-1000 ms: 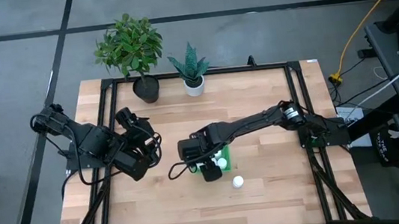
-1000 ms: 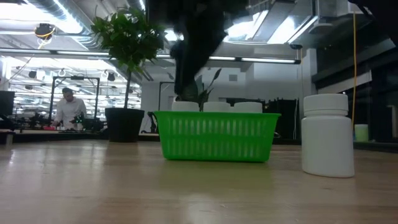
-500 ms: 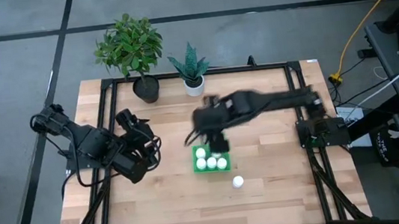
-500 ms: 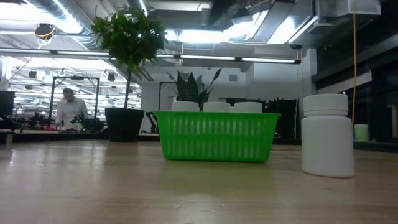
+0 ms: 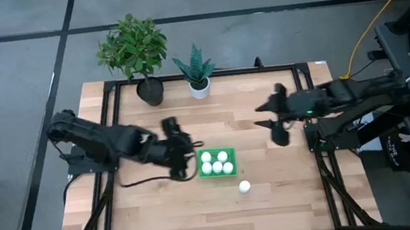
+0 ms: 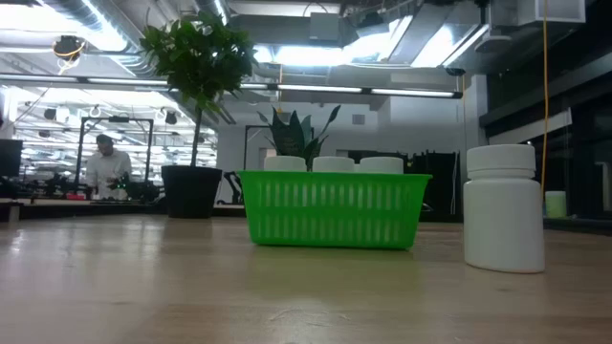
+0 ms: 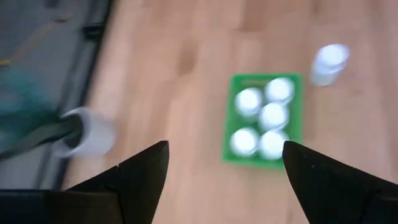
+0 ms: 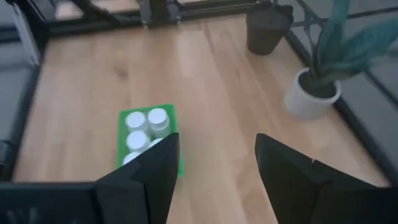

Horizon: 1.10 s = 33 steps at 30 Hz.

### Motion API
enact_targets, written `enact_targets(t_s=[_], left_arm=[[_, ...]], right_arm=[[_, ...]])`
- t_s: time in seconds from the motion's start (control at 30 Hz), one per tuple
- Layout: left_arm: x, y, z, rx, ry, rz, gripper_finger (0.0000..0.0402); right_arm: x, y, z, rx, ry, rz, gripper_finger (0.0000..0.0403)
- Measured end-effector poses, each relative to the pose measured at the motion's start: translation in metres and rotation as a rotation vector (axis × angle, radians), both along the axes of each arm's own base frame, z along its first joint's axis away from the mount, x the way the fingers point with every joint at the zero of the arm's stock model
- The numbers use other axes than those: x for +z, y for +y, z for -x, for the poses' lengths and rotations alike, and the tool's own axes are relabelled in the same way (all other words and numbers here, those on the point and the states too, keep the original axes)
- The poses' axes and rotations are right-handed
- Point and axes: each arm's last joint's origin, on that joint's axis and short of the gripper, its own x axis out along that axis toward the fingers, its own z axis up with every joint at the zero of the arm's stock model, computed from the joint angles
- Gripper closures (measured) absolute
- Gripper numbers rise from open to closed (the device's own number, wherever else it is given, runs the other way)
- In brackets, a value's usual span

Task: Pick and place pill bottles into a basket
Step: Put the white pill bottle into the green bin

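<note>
The green basket point(image 5: 217, 163) stands mid-table with several white pill bottles point(image 5: 212, 161) upright in it; it also shows in the low view point(image 6: 330, 212), the left wrist view point(image 7: 297, 124) and the right wrist view point(image 8: 122, 138). One more bottle point(image 5: 244, 187) stands on its base on the wood, near-right of the basket, and shows in the low view point(image 6: 504, 206) and the left wrist view point(image 7: 329, 60). My left gripper point(image 5: 185, 156) is open and empty just left of the basket. My right gripper point(image 5: 268, 122) is open and empty, well right of the basket.
A leafy plant in a black pot point(image 5: 149, 90) and a spiky plant in a white pot point(image 5: 199, 88) stand at the far edge. A black frame point(image 5: 308, 103) runs round the table. Bare wood lies near and right of the basket.
My right gripper has risen from over the basket, swung toward the far edge and then gone toward the table's right edge, uncovering the bottles in the basket. My left gripper has gone toward the table's right, up to the basket's left side. The basket and the loose bottle have stayed put.
</note>
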Motion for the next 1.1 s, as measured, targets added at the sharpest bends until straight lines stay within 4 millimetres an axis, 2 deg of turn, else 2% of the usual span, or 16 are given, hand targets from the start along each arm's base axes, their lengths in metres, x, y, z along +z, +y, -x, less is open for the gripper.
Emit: enact_targets(t_s=[0.13,0.23,0.37,0.53,0.8,0.97,1.1], left_arm=[[-0.016,0.013,-0.035,-0.086,0.009,0.113,0.0075],[-0.035,0.022,-0.061,-0.132,0.027,0.128,0.0050],[-0.069,0.028,-0.092,-0.177,0.083,0.141,0.0026],[-0.105,0.032,-0.125,-0.212,0.184,0.202,0.0020],[-0.103,0.034,-0.159,-0.304,0.138,0.272,0.0020],[-0.097,0.022,-0.168,-0.444,0.129,0.318,0.0020],[-0.107,0.011,-0.170,-0.492,0.171,0.364,0.0020]], right_arm=[[-0.011,0.004,0.034,0.014,-0.069,-0.088,0.0191],[-0.013,0.007,0.051,0.065,-0.134,-0.110,0.0191],[-0.010,0.007,0.062,0.084,-0.202,-0.047,0.0191],[-0.003,0.004,0.070,0.111,-0.260,0.033,0.0191],[-0.007,0.002,0.076,0.150,-0.206,0.110,0.0191],[-0.011,0.001,0.078,0.145,-0.160,0.106,0.0191],[-0.012,0.001,0.078,0.141,-0.152,0.100,0.0191]])
